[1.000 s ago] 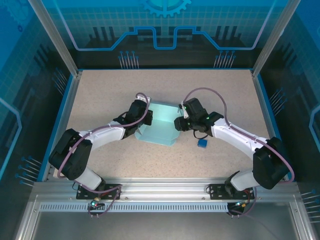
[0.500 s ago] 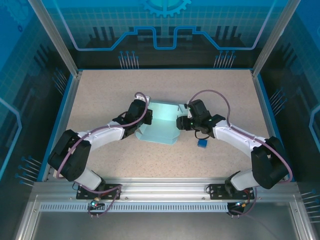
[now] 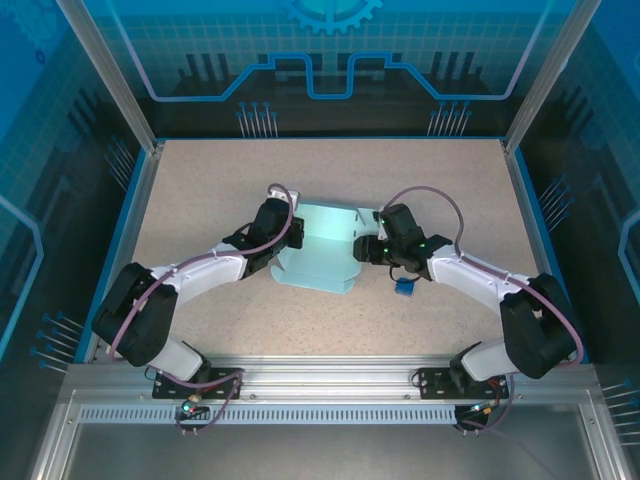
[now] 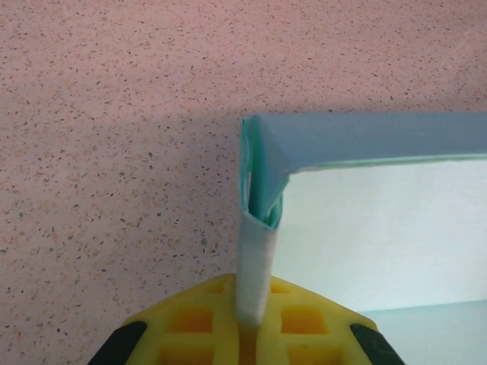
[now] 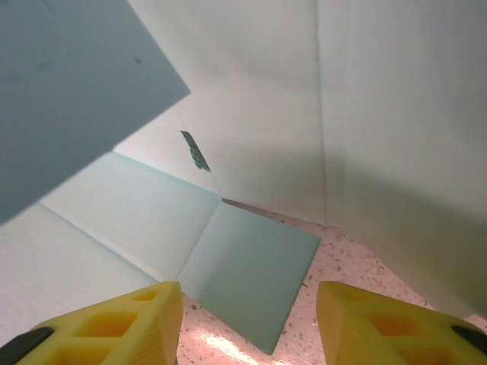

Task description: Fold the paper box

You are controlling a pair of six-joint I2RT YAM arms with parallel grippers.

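The paper box (image 3: 322,250) is a pale aqua card, partly raised, in the middle of the table between both arms. My left gripper (image 3: 284,240) is at its left side, shut on a folded wall of the paper box (image 4: 262,198), which stands up between the yellow fingers (image 4: 205,312). My right gripper (image 3: 365,247) is at the box's right side, open. In the right wrist view a flat flap of the paper box (image 5: 243,270) lies on the table ahead of the spread yellow fingers (image 5: 122,323), with upright walls around it.
A tiny dark blue cube (image 3: 403,287) lies on the speckled table (image 3: 200,190) just right of the box, under the right forearm. Metal posts and blue panels fence the table's sides and back.
My right gripper has slid a little right and forward along the box's right side and its fingers have spread wider. The left gripper and the box have hardly moved.
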